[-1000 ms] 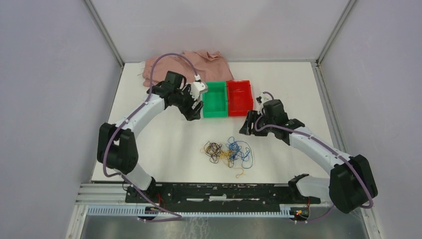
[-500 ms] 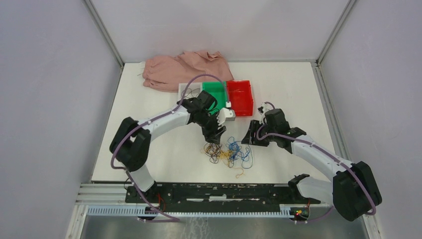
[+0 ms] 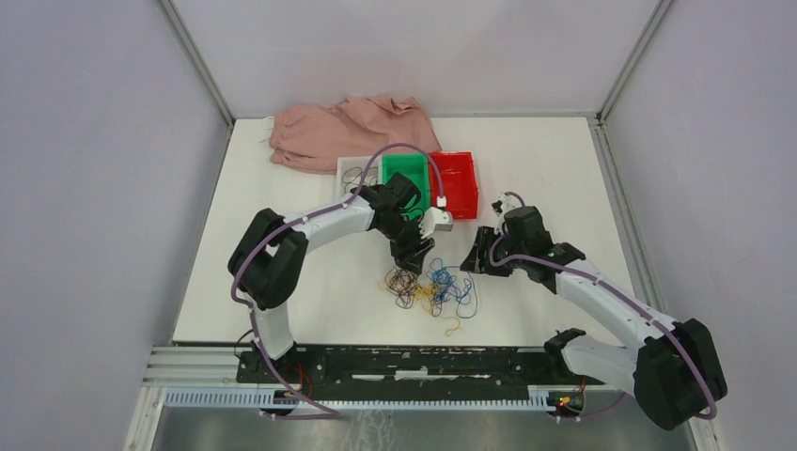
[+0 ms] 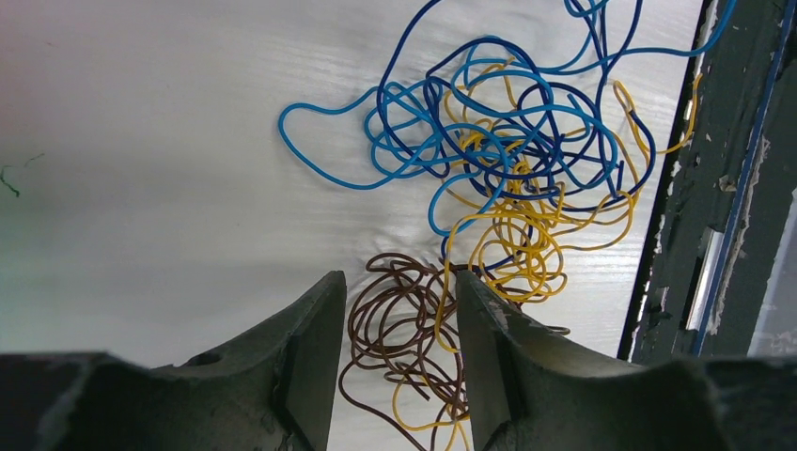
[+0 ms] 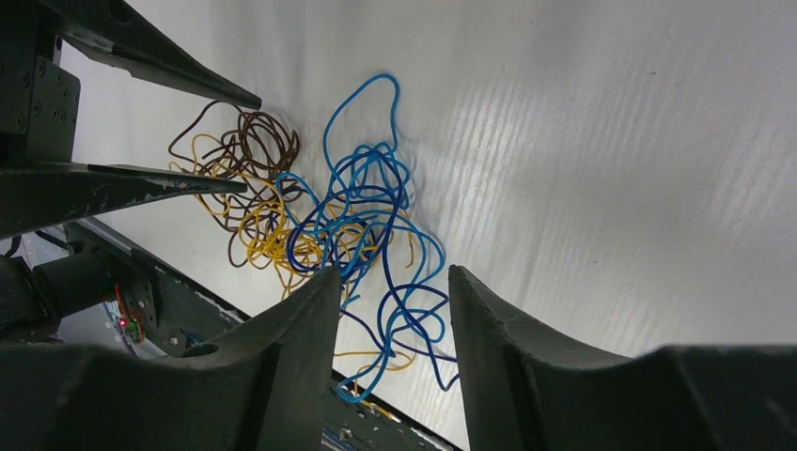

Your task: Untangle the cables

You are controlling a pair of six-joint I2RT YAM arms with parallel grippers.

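Three bins stand side by side at the far part of the worktop (image 3: 310, 282): a white tray (image 3: 340, 165) with a few dark loops of wire (image 3: 355, 174) in it, a green bin (image 3: 406, 171) partly hidden by my left arm, and a red bin (image 3: 456, 183). Behind them lies a pink cloth (image 3: 348, 132). The cables (image 3: 432, 289) lie in one tangle on the worktop nearer to me, brown on the left, yellow in the middle, blue on the right. My left pincer (image 4: 399, 280) hangs over the brown strands, released and gripping nothing. My right pincer (image 5: 395, 272) hangs by the blue side, also released.
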